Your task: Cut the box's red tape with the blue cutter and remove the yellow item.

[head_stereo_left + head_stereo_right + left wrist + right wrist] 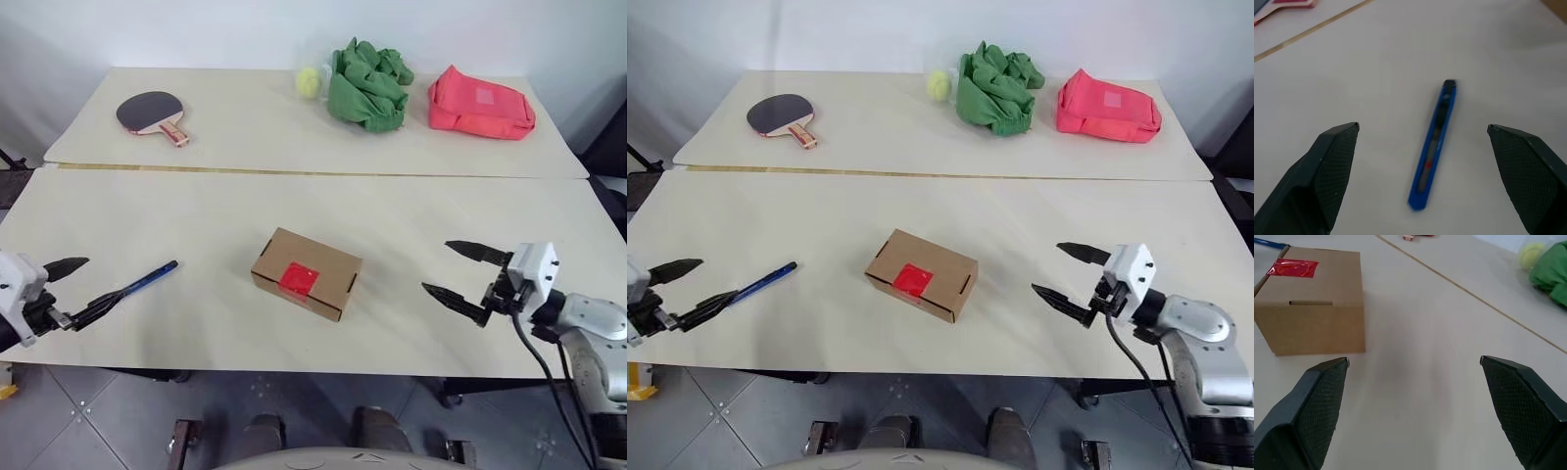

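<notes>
Both hands [78, 287] [468, 277] wide open, empty | brown box [307, 273], red tape [298, 279] intact

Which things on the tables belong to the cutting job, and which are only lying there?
For the job: box, red tape, blue cutter.
Lying about: paddle, tennis ball, green cloth, pink pouch.

The box [307, 274] is closed; its contents are hidden. In the left wrist view, the blue cutter [1433, 146] is blurred at its near end, and the box is cut off at the corner. In the right wrist view, the green cloth [1550, 270] is cut off at the edge and the tennis ball [1531, 254] is blurred.
</notes>
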Robot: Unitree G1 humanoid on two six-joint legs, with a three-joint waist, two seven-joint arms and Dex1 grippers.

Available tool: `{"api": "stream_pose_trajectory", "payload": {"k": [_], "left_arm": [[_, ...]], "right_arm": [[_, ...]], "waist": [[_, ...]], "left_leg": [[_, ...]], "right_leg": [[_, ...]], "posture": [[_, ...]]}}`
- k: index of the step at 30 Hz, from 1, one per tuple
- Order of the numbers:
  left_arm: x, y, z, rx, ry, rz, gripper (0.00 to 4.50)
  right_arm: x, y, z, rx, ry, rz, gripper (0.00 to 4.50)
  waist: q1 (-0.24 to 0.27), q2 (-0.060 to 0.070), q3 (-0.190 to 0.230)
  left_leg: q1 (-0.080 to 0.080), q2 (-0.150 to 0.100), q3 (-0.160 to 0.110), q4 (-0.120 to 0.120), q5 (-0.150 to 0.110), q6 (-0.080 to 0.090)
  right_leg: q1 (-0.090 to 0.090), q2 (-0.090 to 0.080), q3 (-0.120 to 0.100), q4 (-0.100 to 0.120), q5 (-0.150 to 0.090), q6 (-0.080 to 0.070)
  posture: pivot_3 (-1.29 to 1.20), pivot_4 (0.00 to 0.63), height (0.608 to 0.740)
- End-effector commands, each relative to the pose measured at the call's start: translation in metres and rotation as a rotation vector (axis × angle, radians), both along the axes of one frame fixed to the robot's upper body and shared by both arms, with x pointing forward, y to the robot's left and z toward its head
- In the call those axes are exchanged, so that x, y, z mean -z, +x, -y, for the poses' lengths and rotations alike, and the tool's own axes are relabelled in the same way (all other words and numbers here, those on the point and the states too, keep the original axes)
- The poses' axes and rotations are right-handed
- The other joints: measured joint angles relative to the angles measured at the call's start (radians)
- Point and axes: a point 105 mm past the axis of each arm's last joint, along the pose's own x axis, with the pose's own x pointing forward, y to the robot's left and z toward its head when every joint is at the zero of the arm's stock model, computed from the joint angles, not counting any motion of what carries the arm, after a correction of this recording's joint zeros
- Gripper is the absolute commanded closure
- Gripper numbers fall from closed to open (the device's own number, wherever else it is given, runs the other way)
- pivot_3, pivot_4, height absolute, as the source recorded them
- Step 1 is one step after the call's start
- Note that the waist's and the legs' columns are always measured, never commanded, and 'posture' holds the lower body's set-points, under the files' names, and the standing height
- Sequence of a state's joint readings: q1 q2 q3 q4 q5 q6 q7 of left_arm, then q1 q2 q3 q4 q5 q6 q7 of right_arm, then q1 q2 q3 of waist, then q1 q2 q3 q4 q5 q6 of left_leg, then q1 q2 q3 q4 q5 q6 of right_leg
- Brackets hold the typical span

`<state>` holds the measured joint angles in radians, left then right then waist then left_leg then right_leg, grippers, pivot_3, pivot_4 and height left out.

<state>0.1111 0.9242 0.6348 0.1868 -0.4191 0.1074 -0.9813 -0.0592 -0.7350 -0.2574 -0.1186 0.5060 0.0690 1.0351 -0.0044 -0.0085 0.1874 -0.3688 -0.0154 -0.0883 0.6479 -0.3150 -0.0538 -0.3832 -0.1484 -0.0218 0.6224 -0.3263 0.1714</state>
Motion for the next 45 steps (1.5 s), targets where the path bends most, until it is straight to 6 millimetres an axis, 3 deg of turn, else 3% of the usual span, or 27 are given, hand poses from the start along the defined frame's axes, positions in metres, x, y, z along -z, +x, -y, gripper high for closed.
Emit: {"api": "stream_pose_trajectory", "payload": {"k": [1, 6, 9, 11, 14, 16, 20, 21, 26, 32, 35, 40, 45], "left_arm": [[-0.013, -0.001, -0.006, -0.011, -0.004, 0.045, 0.02], [-0.003, -0.001, 0.015, 0.1, -0.012, -0.065, 0.02], [-0.003, 0.007, 0.022, 0.148, 0.017, -0.097, 0.61], [-0.003, 0.023, 0.038, 0.217, 0.063, -0.107, 1.26], [0.0, 0.044, 0.065, 0.319, 0.106, -0.125, 2.17], [0.001, 0.061, 0.092, 0.414, 0.143, -0.132, 2.82], [0.009, 0.093, 0.142, 0.531, 0.149, -0.145, 4.13], [0.013, 0.095, 0.152, 0.567, 0.155, -0.161, 4.46], [0.019, 0.099, 0.186, 0.658, 0.138, -0.179, 4.49], [0.023, 0.077, 0.211, 0.753, 0.078, -0.222, 4.49], [0.027, 0.066, 0.222, 0.763, 0.046, -0.234, 4.49], [0.039, 0.046, 0.234, 0.754, 0.016, -0.264, 4.49], [0.027, 0.026, 0.223, 0.701, -0.018, -0.252, 4.49]], "right_arm": [[-0.012, -0.003, -0.002, -0.015, 0.007, 0.04, 0.0], [-0.007, -0.015, -0.011, -0.099, -0.002, -0.049, 0.0], [-0.002, -0.033, -0.025, -0.204, -0.008, -0.167, 0.59], [0.013, -0.054, -0.039, -0.299, -0.082, -0.275, 1.31], [0.028, -0.066, -0.051, -0.336, -0.139, -0.332, 2.36], [0.038, -0.066, -0.058, -0.333, -0.174, -0.342, 3.05], [0.048, -0.044, -0.067, -0.268, -0.225, -0.314, 4.49], [0.048, -0.038, -0.071, -0.247, -0.222, -0.307, 4.5], [0.043, -0.018, -0.09, -0.182, -0.175, -0.283, 4.5], [0.039, -0.002, -0.102, -0.149, -0.139, -0.264, 4.5], [0.035, 0.018, -0.101, -0.101, -0.123, -0.24, 4.5], [0.028, 0.059, -0.084, 0.024, -0.16, -0.162, 4.5], [0.008, 0.095, -0.044, 0.156, -0.216, -0.012, 4.5]], "waist": [[0.0, 0.0, 0.0], [0.001, 0.0, 0.0], [0.003, 0.0, 0.0], [0.014, 0.0, 0.0], [0.019, 0.0, 0.0], [0.021, -0.001, 0.0], [0.017, -0.001, -0.001], [0.011, -0.001, -0.001], [-0.013, -0.001, 0.0], [-0.022, -0.001, 0.0], [-0.024, -0.001, 0.0], [-0.023, -0.001, 0.0], [-0.023, -0.001, 0.0]], "left_leg": [[0.0, 0.0, 0.0, 0.0, 0.0, 0.0], [0.0, 0.0, 0.0, 0.0, 0.0, 0.0], [0.0, 0.0, 0.0, 0.0, 0.0, 0.001], [0.0, 0.0, 0.0, 0.001, -0.001, 0.001], [0.0, -0.001, 0.0, 0.002, -0.001, 0.001], [0.0, -0.001, 0.0, 0.003, -0.001, 0.001], [-0.002, -0.002, 0.0, 0.005, -0.001, 0.001], [-0.002, -0.002, 0.0, 0.005, -0.001, 0.001], [-0.004, -0.002, 0.001, 0.003, 0.0, 0.001], [-0.004, -0.002, 0.0, 0.003, 0.0, 0.001], [-0.004, -0.002, 0.001, 0.004, 0.0, 0.001], [-0.004, -0.002, 0.001, 0.004, 0.0, 0.001], [-0.006, -0.001, 0.003, 0.003, 0.0, 0.001]], "right_leg": [[0.0, 0.0, 0.0, 0.0, 0.0, 0.0], [0.0, 0.0, 0.001, 0.0, 0.0, 0.0], [0.0, 0.0, 0.0, 0.001, 0.0, 0.0], [0.0, 0.0, 0.0, 0.001, 0.0, 0.0], [0.001, 0.0, 0.0, -0.001, 0.0, 0.0], [0.001, 0.0, 0.0, 0.0, 0.0, 0.001], [0.0, 0.0, 0.001, 0.003, 0.001, 0.002], [0.0, 0.0, 0.001, 0.003, 0.001, 0.002], [-0.003, 0.0, 0.001, 0.003, 0.001, 0.002], [-0.004, 0.0, 0.001, 0.003, 0.001, 0.002], [-0.004, 0.0, 0.001, 0.003, 0.001, 0.002], [-0.004, 0.0, 0.002, 0.004, 0.001, 0.002], [-0.008, 0.0, 0.004, 0.005, 0.001, 0.002]], "posture": [[0.0, 0.15, 0.74], [0.0, 0.15, 0.74], [0.0, 0.15, 0.74], [0.0, 0.15, 0.74], [0.0, 0.15, 0.74], [0.0, 0.15, 0.74], [0.0, 0.15, 0.74], [0.0, 0.15, 0.74], [0.0, 0.15, 0.74], [0.0, 0.15, 0.74], [0.0, 0.15, 0.74], [0.0, 0.15, 0.74], [0.0, 0.15, 0.74]]}}
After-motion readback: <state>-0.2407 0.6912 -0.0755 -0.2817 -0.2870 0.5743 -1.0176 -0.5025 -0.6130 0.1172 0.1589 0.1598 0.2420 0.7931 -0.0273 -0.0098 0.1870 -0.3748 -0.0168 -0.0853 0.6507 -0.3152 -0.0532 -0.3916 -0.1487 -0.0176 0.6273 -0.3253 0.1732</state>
